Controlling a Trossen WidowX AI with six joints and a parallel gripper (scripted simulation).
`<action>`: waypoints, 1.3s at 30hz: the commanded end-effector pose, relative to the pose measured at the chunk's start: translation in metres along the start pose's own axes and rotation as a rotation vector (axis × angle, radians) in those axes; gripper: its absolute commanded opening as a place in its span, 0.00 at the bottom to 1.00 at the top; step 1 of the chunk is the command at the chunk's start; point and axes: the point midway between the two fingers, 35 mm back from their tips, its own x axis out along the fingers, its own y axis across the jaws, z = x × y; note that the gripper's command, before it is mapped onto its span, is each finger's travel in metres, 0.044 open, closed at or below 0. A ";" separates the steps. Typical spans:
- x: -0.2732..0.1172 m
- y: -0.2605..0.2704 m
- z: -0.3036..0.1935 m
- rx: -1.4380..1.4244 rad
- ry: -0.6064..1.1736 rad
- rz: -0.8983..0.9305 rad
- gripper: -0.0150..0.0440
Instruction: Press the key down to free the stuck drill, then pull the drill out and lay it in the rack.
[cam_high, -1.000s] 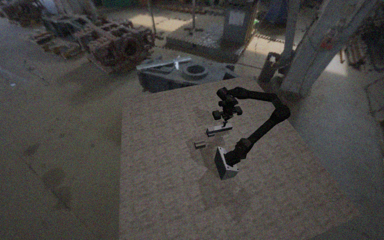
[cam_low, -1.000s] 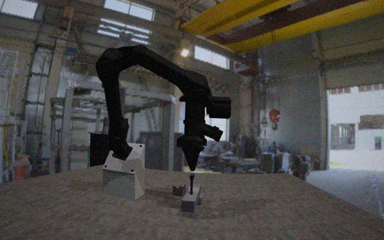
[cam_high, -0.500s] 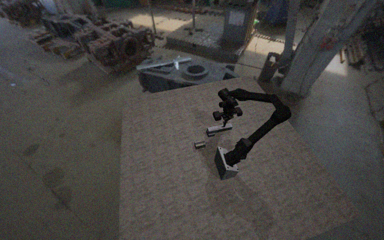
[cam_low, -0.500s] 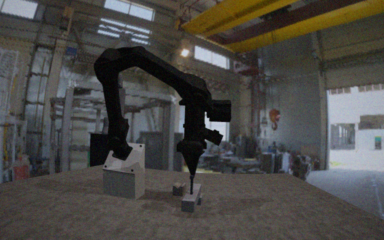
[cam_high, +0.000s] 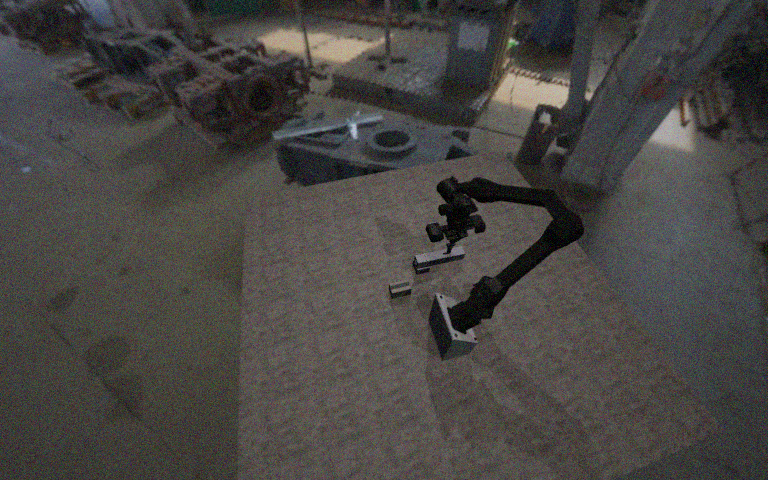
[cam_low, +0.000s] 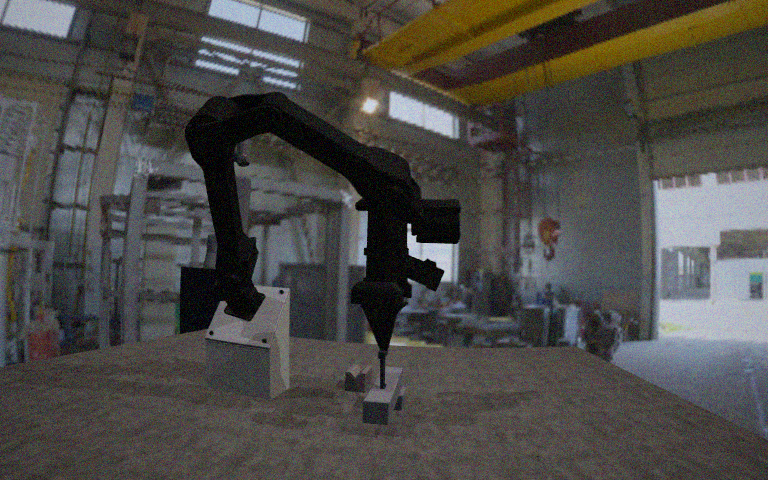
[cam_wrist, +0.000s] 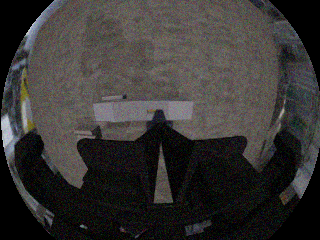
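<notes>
The single arm's jaws are pressing together, empty, above the upright dark pin (cam_high: 449, 248) (cam_low: 382, 371) (cam_wrist: 159, 116), apparently the key, which is standing at six o'clock in exterior view, its axis vertical, on the pale block (cam_high: 436, 258) (cam_low: 375, 412) (cam_wrist: 130, 111).

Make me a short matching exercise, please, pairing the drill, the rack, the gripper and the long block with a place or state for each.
1. Drill
2. Rack
3. Gripper
4. Long block

A. Shut, pointing down
B. Pale-topped, with the key standing in it
C. Low, at the long block's end
D. Notched on top, apart from the long block

Pairs: 1-C, 2-D, 3-A, 4-B.
</notes>
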 end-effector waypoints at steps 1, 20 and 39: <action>0.002 -0.003 -0.004 -0.003 0.011 -0.010 0.25; 0.008 0.000 0.000 -0.003 0.011 -0.010 0.25; 0.014 0.000 -0.002 -0.003 0.011 -0.011 0.25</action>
